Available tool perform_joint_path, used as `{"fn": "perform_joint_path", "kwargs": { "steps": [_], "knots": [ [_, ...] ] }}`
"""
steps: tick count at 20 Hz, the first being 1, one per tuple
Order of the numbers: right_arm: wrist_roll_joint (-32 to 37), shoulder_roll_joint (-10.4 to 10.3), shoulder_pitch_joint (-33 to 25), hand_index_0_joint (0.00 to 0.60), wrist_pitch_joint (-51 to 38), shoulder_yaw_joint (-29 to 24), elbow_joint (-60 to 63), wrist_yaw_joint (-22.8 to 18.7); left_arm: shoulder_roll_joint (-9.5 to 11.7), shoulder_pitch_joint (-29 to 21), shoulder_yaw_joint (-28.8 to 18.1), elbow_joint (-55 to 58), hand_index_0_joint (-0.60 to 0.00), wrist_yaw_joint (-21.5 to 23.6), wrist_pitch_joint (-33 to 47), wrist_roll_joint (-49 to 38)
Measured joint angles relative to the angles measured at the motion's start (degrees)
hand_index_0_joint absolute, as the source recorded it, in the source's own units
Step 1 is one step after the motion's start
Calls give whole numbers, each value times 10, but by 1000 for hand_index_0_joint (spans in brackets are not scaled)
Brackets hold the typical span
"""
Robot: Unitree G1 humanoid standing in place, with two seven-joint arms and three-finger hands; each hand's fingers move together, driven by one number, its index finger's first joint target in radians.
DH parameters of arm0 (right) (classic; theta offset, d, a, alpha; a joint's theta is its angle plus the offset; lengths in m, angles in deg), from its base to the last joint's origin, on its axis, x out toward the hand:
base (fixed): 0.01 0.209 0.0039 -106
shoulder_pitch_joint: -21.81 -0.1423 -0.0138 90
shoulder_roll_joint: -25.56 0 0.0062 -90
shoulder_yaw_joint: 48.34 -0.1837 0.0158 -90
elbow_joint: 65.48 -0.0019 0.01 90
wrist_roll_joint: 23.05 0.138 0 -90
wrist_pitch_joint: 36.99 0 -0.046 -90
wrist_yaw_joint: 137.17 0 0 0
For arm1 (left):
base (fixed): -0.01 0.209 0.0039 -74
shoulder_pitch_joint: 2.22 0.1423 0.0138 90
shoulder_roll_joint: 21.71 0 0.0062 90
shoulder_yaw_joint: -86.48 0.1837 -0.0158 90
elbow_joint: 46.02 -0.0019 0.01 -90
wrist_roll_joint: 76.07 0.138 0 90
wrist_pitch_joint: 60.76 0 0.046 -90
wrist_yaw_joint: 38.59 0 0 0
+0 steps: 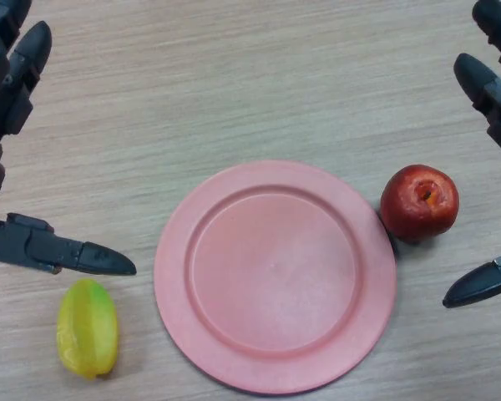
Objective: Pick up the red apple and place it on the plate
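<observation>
My left hand [17, 150] comes in at nine o'clock, spread wide: its fingers [25, 63] reach up along the edge toward ten o'clock and its thumb [67, 251] lies straight across the wooden surface [234, 83], pointing toward the middle. It holds nothing. Just below the thumb, at about seven o'clock and a little apart from it, a yellow-green fruit [87, 327] lies on its side.

The pink plate [275, 276] sits in the middle and low, toward six o'clock, and it is bare. At its three o'clock rim the red apple [419, 203] stands on the surface, touching or all but touching the plate's edge; I cannot tell which. Its stem hollow faces up and slightly toward one o'clock.

My right hand [493, 92] shows at three o'clock, also wide and holding nothing: fingers at two o'clock near the top corner, thumb [480, 286] down at four o'clock. The apple lies between them but nearer the plate, apart from both.
</observation>
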Motion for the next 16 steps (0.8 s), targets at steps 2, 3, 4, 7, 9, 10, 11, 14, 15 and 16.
{"fn": "perform_joint_path", "kwargs": {
  "steps": [2, 3, 4, 7, 9, 10, 11, 14, 15, 16],
  "knots": [
    [0, -1, 0, 0, 0, 0, 0, 0, 0, 0, 0, -6, 0, 0, 0, 0],
    [-1, -2, 1, 0, 0, 1, 0, 0, 0, 0, 0, -12, 0, 0, 0, 0],
    [-1, -2, 1, 0, 0, 1, 0, 0, 0, 0, 0, -12, 0, 0, 0, -1],
    [-1, -2, -1, 0, 0, 2, 15, -1, 0, 1, 0, -12, 0, 0, 0, -1],
    [-17, -2, -9, 0, -10, 11, 52, -3, 0, 1, 0, -12, 0, 0, 0, -1],
    [-52, -2, -18, 0, -37, 27, 84, -3, -1, 0, 1, -16, 0, 0, 1, -1],
    [-93, -2, -32, 0, -70, 45, 133, -3, -1, 0, 3, -25, 0, 0, 1, -1],
    [-130, 0, -73, 0, -166, 68, 262, -14, -4, 4, 8, -34, 0, 1, 2, 2],
    [-176, 1, -92, 0, -220, 82, 326, -17, -5, 7, 12, -25, 0, 1, 2, 4],
    [-205, 1, -101, 0, -245, 89, 365, -19, -5, 7, 17, -20, 0, 1, 2, 4]
  ]
}}
